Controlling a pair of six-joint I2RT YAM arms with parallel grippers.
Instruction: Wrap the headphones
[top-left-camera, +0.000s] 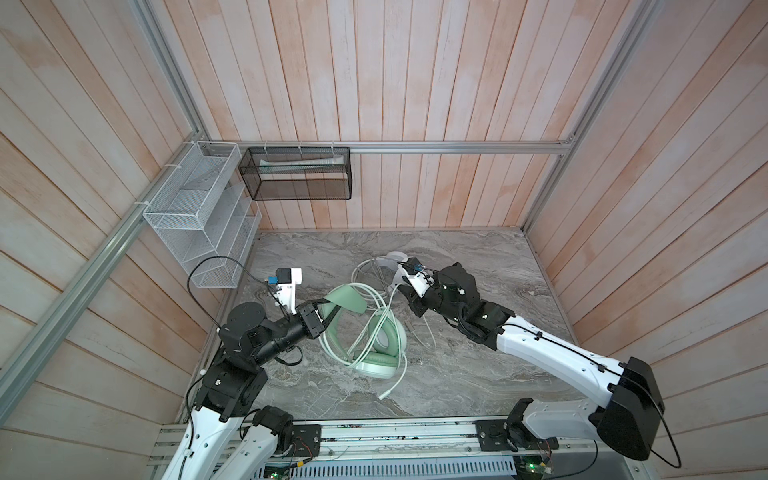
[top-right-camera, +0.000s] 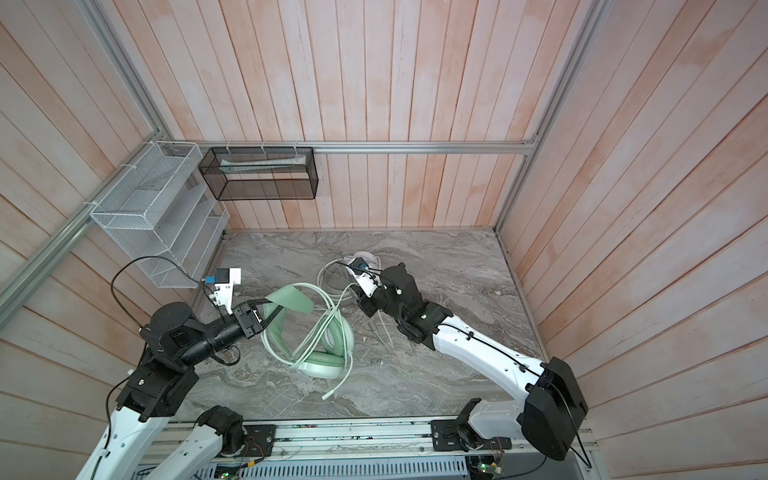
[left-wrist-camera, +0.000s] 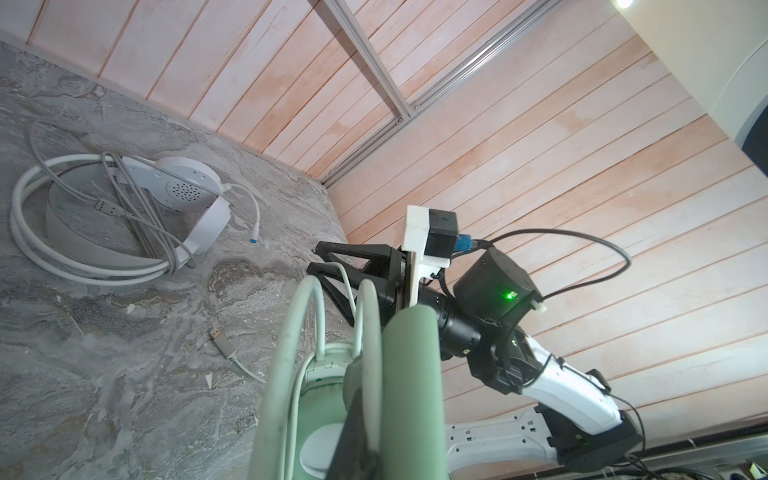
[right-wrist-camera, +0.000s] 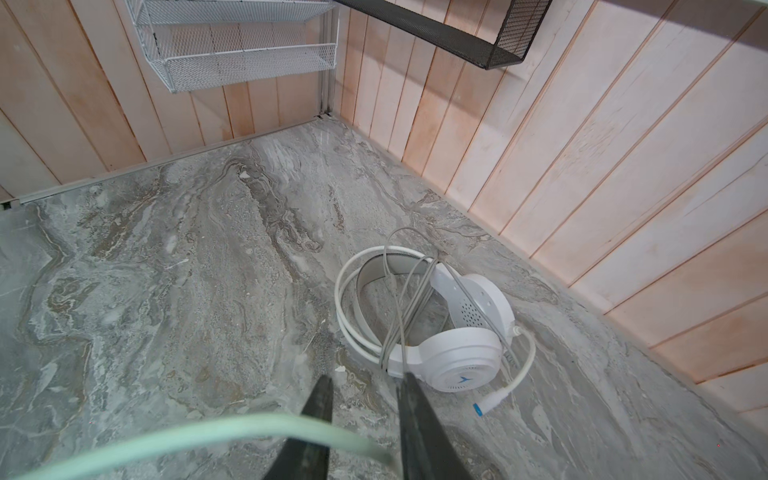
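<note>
The mint green headphones (top-left-camera: 380, 345) lie mid-table with their pale green cable looped over them. My left gripper (top-left-camera: 332, 305) is shut on their headband (left-wrist-camera: 411, 374), lifting that side. The white headphones (right-wrist-camera: 457, 353) with a blue logo lie further back, their cable coiled on them; both top views show them (top-right-camera: 365, 257) partly hidden behind my right wrist. My right gripper (right-wrist-camera: 365, 378) stands open just short of the white headset. A length of the green cable (right-wrist-camera: 174, 440) runs loosely across between its jaws. The left wrist view shows that gripper (left-wrist-camera: 313, 259) from the side.
A white wire rack (top-left-camera: 195, 216) and a black mesh basket (top-left-camera: 297, 174) hang on the back-left walls. A grey USB plug (left-wrist-camera: 220, 345) lies loose on the marble table (top-left-camera: 498, 257). The green cable's plug end (top-left-camera: 382, 397) trails toward the front edge.
</note>
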